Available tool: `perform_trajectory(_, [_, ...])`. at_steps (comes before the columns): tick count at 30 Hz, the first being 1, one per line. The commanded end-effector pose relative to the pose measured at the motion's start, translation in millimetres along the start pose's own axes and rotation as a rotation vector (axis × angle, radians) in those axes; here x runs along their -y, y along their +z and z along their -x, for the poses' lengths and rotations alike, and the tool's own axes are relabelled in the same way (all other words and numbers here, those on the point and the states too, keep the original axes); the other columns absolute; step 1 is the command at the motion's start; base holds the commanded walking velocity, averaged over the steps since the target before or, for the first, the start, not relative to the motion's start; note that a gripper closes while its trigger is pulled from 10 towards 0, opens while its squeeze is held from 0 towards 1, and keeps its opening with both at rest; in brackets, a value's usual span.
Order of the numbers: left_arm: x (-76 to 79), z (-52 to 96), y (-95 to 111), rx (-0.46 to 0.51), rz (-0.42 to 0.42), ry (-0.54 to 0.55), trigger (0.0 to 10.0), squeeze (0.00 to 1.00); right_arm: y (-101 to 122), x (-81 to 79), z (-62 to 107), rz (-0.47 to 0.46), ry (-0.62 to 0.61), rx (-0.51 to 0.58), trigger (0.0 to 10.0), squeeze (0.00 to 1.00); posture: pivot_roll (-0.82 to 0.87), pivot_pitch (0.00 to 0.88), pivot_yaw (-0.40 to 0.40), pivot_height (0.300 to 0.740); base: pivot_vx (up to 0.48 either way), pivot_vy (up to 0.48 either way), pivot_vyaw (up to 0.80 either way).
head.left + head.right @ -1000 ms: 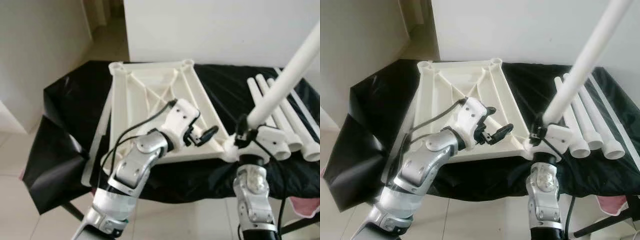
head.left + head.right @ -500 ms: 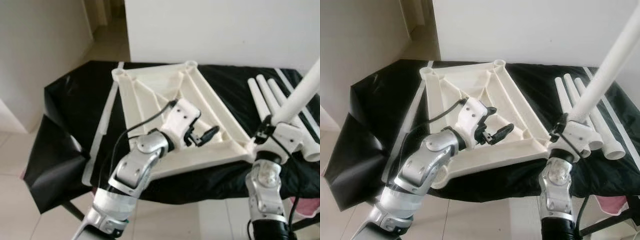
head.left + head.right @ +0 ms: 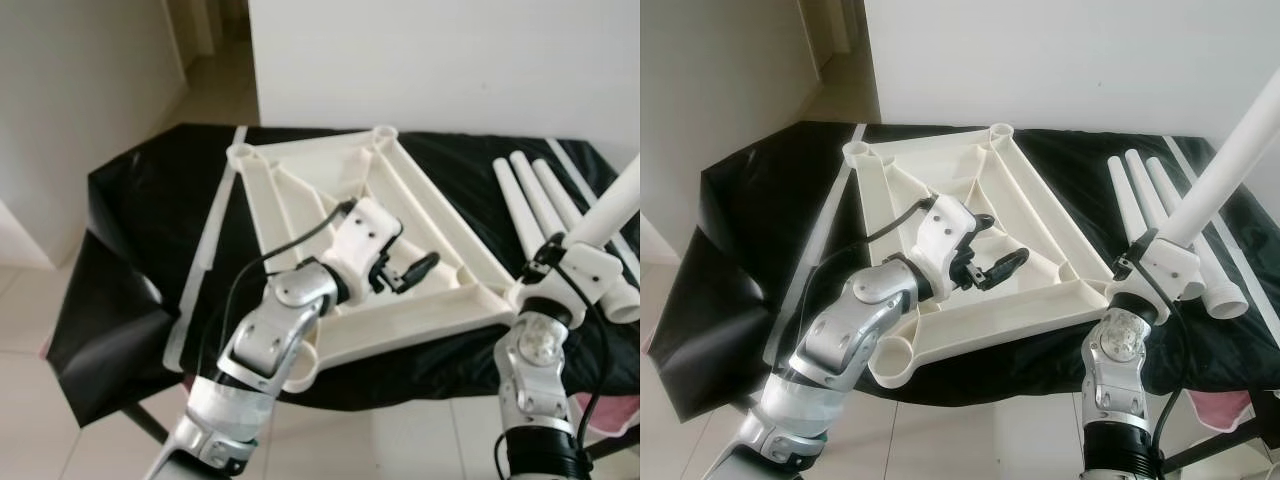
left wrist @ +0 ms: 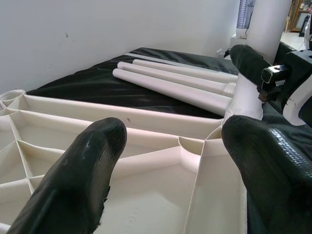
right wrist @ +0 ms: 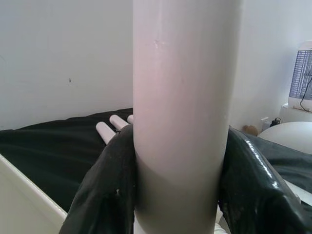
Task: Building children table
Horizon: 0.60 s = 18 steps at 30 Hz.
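A white ribbed tabletop (image 3: 440, 225) lies upside down and askew on the black-covered table (image 3: 150, 200). It has round leg sockets at its corners (image 3: 241, 152), and the near left socket (image 3: 300, 365) juts past the table's front edge. My left gripper (image 3: 415, 272) hovers open just above the ribs, nothing between its fingers (image 4: 78, 180). My right gripper (image 3: 558, 250) is shut on a white leg tube (image 3: 1230, 160). The tube leans up and to the right from the tabletop's near right corner (image 3: 515, 295). Three more legs (image 3: 525, 205) lie side by side at the right.
A white strip (image 3: 205, 250) lies along the table's left side and another (image 3: 575, 165) at the far right. A white wall stands behind the table. Tiled floor shows below the front edge, with something pink (image 3: 610, 415) at the lower right.
The tabletop has swung round: its near right corner moved right together with my right gripper and the leg, and its near left corner slid out over the front edge. The left gripper stayed put.
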<state>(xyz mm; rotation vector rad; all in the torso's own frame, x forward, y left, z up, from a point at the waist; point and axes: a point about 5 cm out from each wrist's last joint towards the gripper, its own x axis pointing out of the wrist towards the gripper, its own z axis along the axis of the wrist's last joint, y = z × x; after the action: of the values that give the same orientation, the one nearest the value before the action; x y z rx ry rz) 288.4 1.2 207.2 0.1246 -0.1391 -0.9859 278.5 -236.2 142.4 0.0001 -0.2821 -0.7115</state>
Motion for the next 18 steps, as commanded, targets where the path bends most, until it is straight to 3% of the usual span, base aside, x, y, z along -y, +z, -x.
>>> perform_trajectory(1, [0.9, -3.0, 1, 0.003, -0.016, -0.006, 10.0, 0.0, -49, 17.2, 20.5, 0.097, -0.055, -0.25, 10.0, 0.0, -0.07, 0.0, 0.014, 0.74, 0.0, 0.0, 0.0])
perform_trajectory(12, [1.1, -2.9, 2, 0.004, -0.014, -0.004, 10.0, 0.0, -48, 11.7, 14.0, 0.155, -0.15, -0.262, 10.0, 0.0, -0.07, 0.001, 0.011, 0.74, 0.0, 0.0, 0.0])
perform_trajectory(18, [0.8, -2.1, 3, 0.003, -0.014, 0.0, 10.0, 0.0, -53, 2.7, 20.4, 0.145, -0.17, -0.287, 10.0, 0.0, -0.06, 0.007, 0.011, 0.74, 0.0, 0.0, 0.0])
